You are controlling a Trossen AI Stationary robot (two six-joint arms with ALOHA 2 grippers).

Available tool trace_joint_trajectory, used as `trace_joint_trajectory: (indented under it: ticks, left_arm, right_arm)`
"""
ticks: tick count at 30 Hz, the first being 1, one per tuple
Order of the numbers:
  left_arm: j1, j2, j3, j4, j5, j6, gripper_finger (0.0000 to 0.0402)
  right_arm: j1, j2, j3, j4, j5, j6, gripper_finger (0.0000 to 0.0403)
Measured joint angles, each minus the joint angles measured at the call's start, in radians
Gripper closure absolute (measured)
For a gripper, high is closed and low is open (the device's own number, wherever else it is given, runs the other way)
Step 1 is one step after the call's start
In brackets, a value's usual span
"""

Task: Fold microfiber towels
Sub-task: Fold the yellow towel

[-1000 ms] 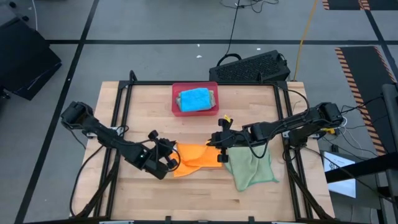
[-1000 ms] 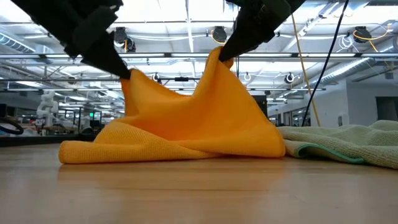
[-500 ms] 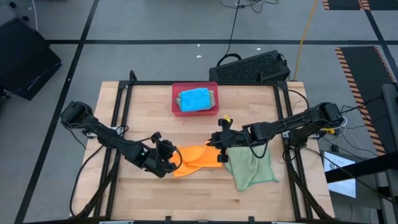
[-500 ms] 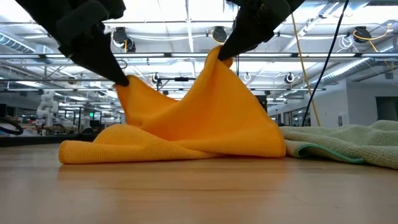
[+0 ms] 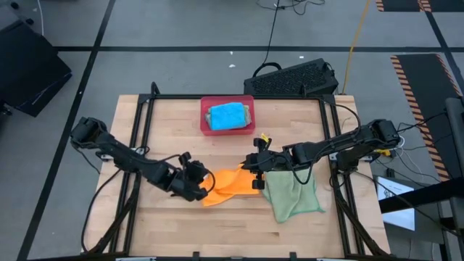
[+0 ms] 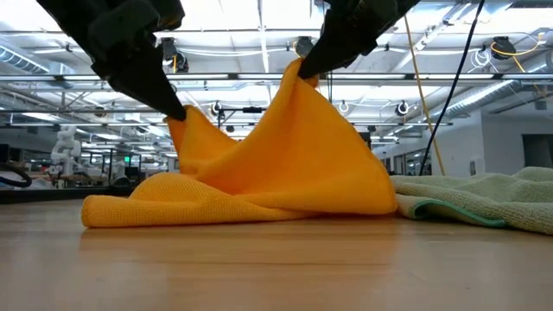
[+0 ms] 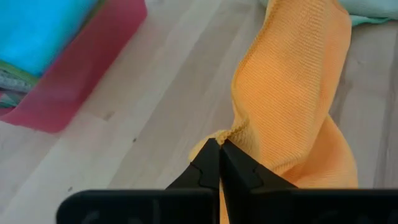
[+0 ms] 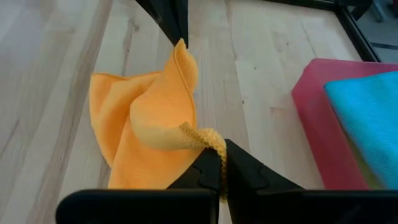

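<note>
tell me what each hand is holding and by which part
Both hold the orange towel. The left hand pinches one raised corner, the right hand another, higher one; the rest of it sags to the table.

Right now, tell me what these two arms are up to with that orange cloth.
Both arms are holding the orange towel partly off the table. The left gripper and the right gripper are each shut on a corner, and the rest sags onto the wood. A green towel lies beside it. The pink tray holds a folded blue towel.
</note>
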Motion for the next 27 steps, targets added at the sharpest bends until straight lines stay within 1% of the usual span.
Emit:
trace_joint_trajectory:
  ticks: [4,8,12,16,20,25,27]
  left_arm:
    - [-0.012,0.000,0.000,0.000,-0.027,0.000,0.0393]
    - [-0.014,0.000,0.000,0.000,-0.033,0.006,0.0398]
    - [-0.014,-0.009,0.000,-0.001,-0.051,0.061,0.0394]
    - [-0.012,-0.008,0.000,-0.016,-0.061,0.096,0.0398]
    - [-0.012,-0.009,0.000,-0.040,-0.063,0.061,0.0391]
    - [-0.028,-0.009,0.000,-0.034,-0.063,0.019,0.0398]
    - [-0.037,-0.009,0.000,-0.030,-0.066,-0.001,0.0395]
  right_arm:
    - [0.000,0.000,0.000,0.019,0.000,0.000,0.0399]
    - [0.000,0.000,0.000,0.042,-0.001,0.004,0.0399]
    - [0.000,0.000,0.000,0.067,0.000,0.029,0.0399]
    - [0.000,0.001,0.000,0.073,0.000,0.027,0.0399]
    - [0.000,0.001,0.000,0.072,0.000,0.029,0.0399]
    - [0.000,0.001,0.000,0.072,0.000,0.029,0.0399]
    - [0.000,0.001,0.000,0.072,0.000,0.029,0.0399]
